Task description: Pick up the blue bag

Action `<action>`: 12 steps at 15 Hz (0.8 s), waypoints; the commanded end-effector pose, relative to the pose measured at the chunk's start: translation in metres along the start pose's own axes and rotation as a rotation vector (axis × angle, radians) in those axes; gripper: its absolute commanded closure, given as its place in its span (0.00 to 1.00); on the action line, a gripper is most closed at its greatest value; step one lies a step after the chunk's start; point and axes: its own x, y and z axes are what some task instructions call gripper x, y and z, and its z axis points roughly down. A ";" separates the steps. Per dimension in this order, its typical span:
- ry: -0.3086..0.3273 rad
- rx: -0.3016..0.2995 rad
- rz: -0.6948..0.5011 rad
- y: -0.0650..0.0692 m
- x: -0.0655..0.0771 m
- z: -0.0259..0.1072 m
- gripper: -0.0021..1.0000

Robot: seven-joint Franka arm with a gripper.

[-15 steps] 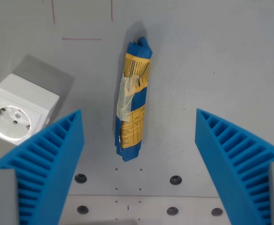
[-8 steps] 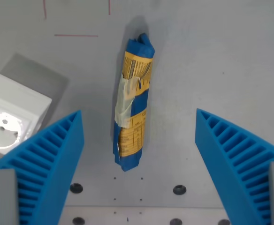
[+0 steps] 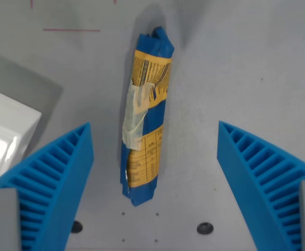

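Note:
The blue bag (image 3: 144,117) lies on the grey table as a long rolled packet with a yellow printed label and a strip of clear tape around its middle. It runs from the top centre down toward the lower centre of the wrist view. My gripper (image 3: 155,172) hangs above it, open. One ribbed blue finger (image 3: 53,178) stands at the wrist view's left and the other at the right, with the bag's lower half in the gap between them. Neither finger touches the bag.
A white socket block (image 3: 3,138) sits at the wrist view's left edge, partly behind the left finger. Thin red lines (image 3: 71,30) are marked on the table at the upper left. Small bolt holes (image 3: 204,228) dot the table near the bottom.
The camera has come lower and closer: the bag looks larger and reaches further down between the fingers. The socket block now appears further toward the left edge. The fingers stay open.

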 end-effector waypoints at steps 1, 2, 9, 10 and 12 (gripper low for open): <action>0.118 0.031 -0.028 0.005 -0.004 0.018 0.00; 0.117 0.034 -0.026 0.005 -0.005 0.023 0.00; 0.135 0.045 -0.022 0.004 -0.017 0.042 0.00; 0.136 0.045 -0.022 0.004 -0.018 0.041 0.00; 0.135 0.046 -0.022 0.004 -0.021 0.039 0.00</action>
